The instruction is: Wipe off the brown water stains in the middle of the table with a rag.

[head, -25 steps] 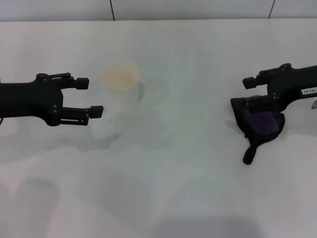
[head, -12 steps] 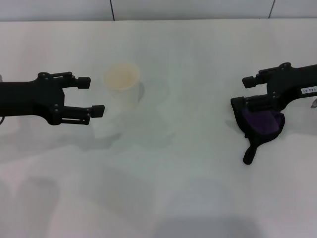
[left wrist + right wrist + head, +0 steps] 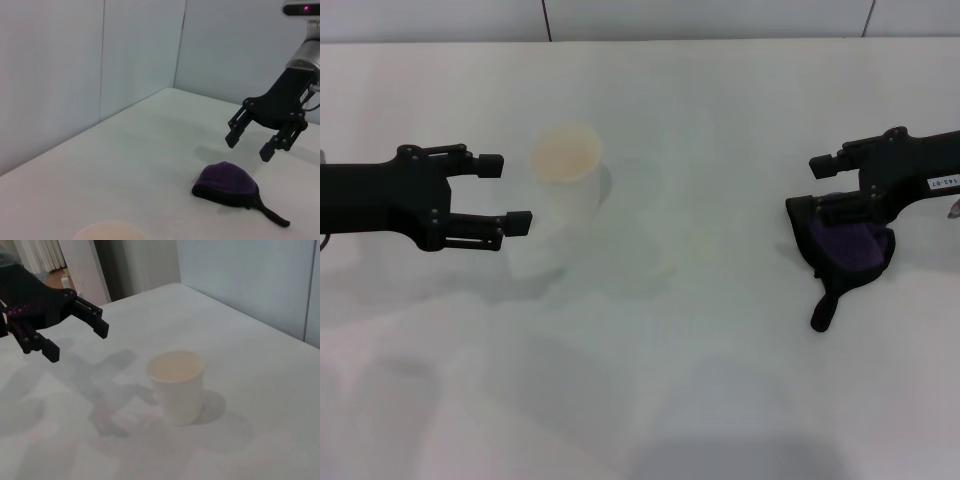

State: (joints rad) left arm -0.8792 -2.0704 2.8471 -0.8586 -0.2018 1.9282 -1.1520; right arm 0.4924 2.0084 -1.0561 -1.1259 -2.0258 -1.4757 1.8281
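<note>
Right gripper [image 3: 265,137] open above rag [image 3: 227,184], seemingly not touching

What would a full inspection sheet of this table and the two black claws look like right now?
Surface: white table, no brown stain visible.
Job's things: purple rag lying flat near the right side.
Clutter: upright paper cup, cream-coloured inside.
Grippers: left gripper open, beside the cup; right gripper open, above the rag, not touching.
Cables: a thin dark one by the right arm.
Surroundings: pale wall panels behind the table.
</note>
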